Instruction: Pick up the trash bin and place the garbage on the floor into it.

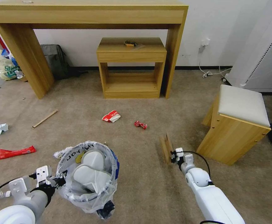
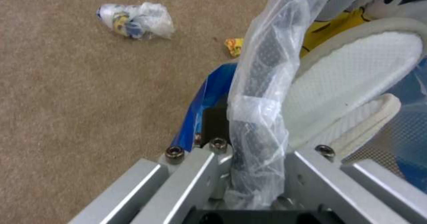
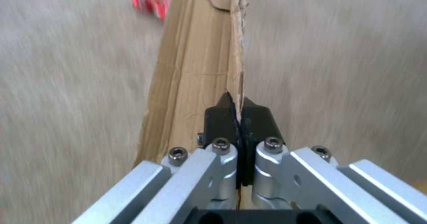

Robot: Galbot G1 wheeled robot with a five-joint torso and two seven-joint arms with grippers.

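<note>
a: left gripper [image 1: 59,181], nearest the lens at 7 o'clock, is clamped on the rim of the trash bin [image 1: 87,177]; the bag-wrapped rim sits between its fingers. two white slippers [image 1: 90,172] lie inside the bin.

b: right gripper [image 1: 174,156]?

a: at 5 o'clock, fingers [image 3: 221,117] pressed together on the edge of a cardboard strip [image 1: 166,147], which stands on edge.

b: surface and room?

a: beige-brown carpet floor [image 1: 136,193]. litter on it: red wrapper [image 1: 16,152] at 9 o'clock, white tissue [image 1: 0,128] beyond it, stick [image 1: 45,118] at 10 o'clock, red-white carton [image 1: 111,116] and a small red wrapper [image 1: 140,124] near centre. wooden desk [image 1: 86,15] and low shelf [image 1: 131,67] at 12 o'clock against a white wall; padded stool [image 1: 237,123] at 3 o'clock.

b: obscured items?

a: crumpled plastic [image 2: 133,20] on the carpet beside the bin, contents unreadable. small object on the shelf top [image 1: 130,43] cannot be identified. bin base is partly covered by the bag.
</note>
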